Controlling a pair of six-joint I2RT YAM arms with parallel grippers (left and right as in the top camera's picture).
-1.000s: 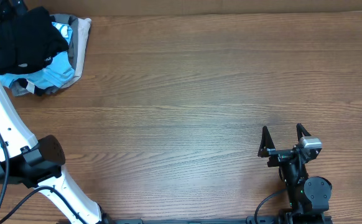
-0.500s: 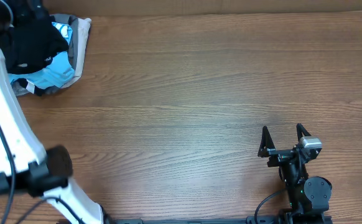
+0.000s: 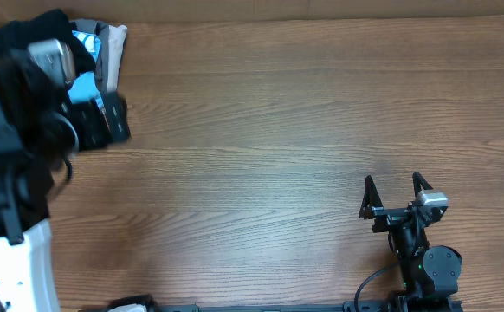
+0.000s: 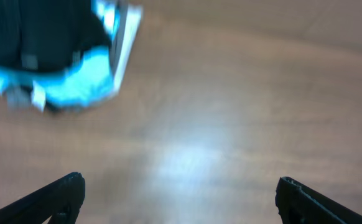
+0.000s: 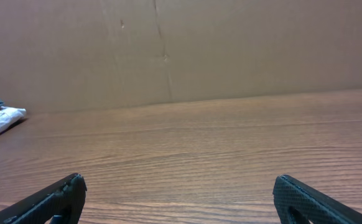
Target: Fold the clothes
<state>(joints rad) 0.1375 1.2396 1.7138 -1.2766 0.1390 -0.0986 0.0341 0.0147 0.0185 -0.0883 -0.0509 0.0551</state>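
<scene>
The black shirt (image 3: 61, 22) lies on top of a clothes pile at the table's far left corner, mostly hidden in the overhead view by my raised left arm (image 3: 27, 130). In the blurred left wrist view the black shirt (image 4: 44, 37) is at the upper left. My left gripper (image 4: 181, 199) is open and empty above bare wood, apart from the pile. My right gripper (image 3: 397, 186) is open and empty at the front right, and also shows in the right wrist view (image 5: 181, 199).
A light blue shirt (image 3: 83, 87) (image 4: 75, 84) lies under the black shirt, with a grey and white garment (image 3: 111, 43) (image 4: 126, 34) at the pile's right edge. A cardboard wall (image 5: 168, 43) stands behind the table.
My left arm has swung rightward and toward the front, close to the overhead camera and now covers most of the pile. The right arm has not moved.
</scene>
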